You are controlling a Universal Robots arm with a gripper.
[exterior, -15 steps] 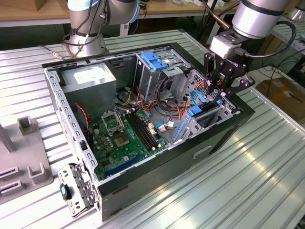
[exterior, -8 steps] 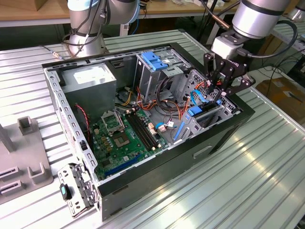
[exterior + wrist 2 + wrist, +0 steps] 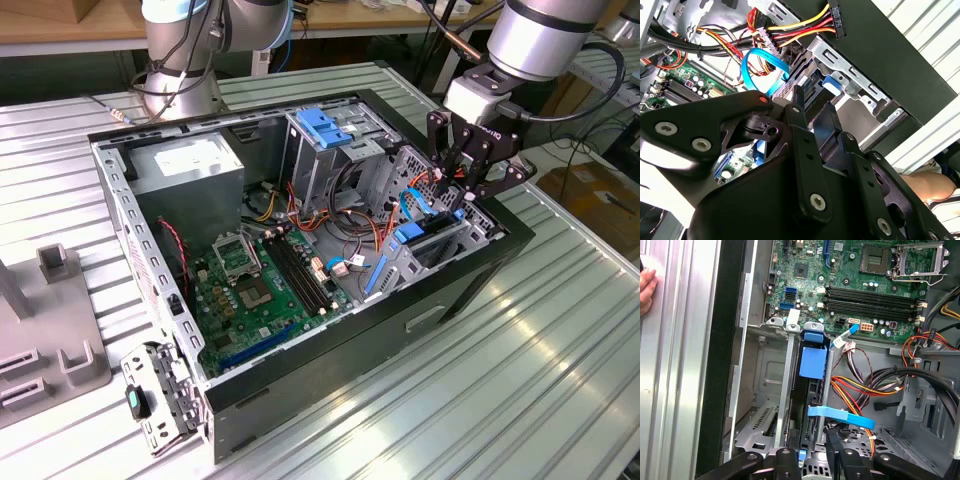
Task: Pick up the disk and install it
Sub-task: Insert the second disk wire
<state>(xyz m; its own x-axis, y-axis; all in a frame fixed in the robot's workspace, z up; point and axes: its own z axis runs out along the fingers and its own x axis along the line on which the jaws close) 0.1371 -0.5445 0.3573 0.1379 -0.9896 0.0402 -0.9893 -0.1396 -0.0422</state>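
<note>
Blue rails mark the disk [image 3: 812, 390], which sits edge-up in the drive bay [image 3: 765, 430] of the open computer case [image 3: 480, 265], directly below the claw [image 3: 468, 178], whose fingers [image 3: 837, 450] straddle its top edge; whether they clamp it I cannot tell. By my judgement the install step is under way, and seating calls for a straight push down along the bay guides, clear of the blue cable [image 3: 842, 415] just beside the fingers. Ribbed metal tabletop [image 3: 520, 370] carries the case, with cluttered workshop benches beyond.
</note>
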